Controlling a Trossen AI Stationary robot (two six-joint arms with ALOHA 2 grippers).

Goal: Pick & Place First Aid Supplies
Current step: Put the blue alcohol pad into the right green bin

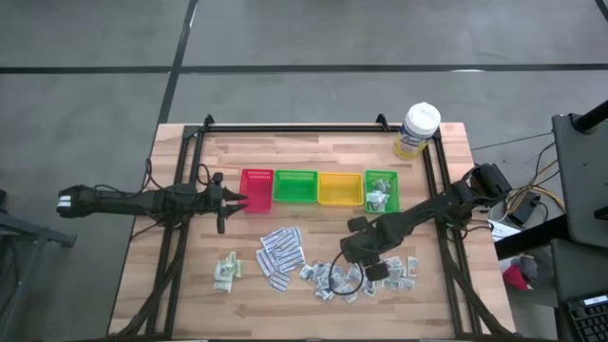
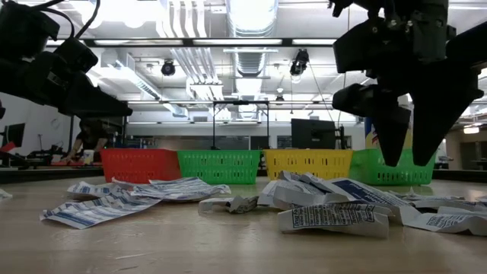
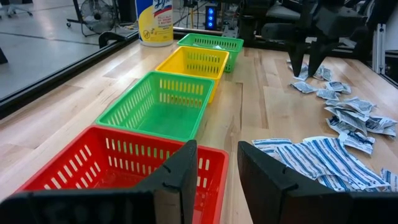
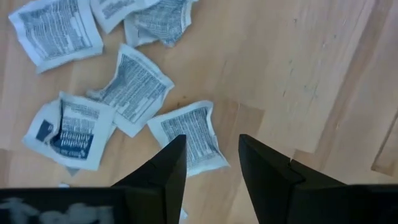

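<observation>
The first aid supplies lie loose on the wooden table's near half: pale green-white sachets (image 1: 226, 271), long white printed strips (image 1: 280, 252) and small grey-white squares (image 1: 332, 278). My right gripper (image 4: 211, 155) points down over the squares with its fingers open. One square packet (image 4: 193, 140) lies flat on the wood just beyond its fingertips. In the low view its tips (image 2: 411, 156) hang above the packets and touch nothing. My left gripper (image 3: 217, 168) waits open and level at the table's left, just before the red tray (image 3: 124, 162).
Red (image 1: 256, 190), green (image 1: 294, 187), yellow (image 1: 339, 188) and a second green tray (image 1: 382, 180) stand in a row across the table's middle. The last holds a few packets. A white-lidded yellow-labelled tub (image 1: 418, 128) stands at the far right corner. Black rails run along the table's sides.
</observation>
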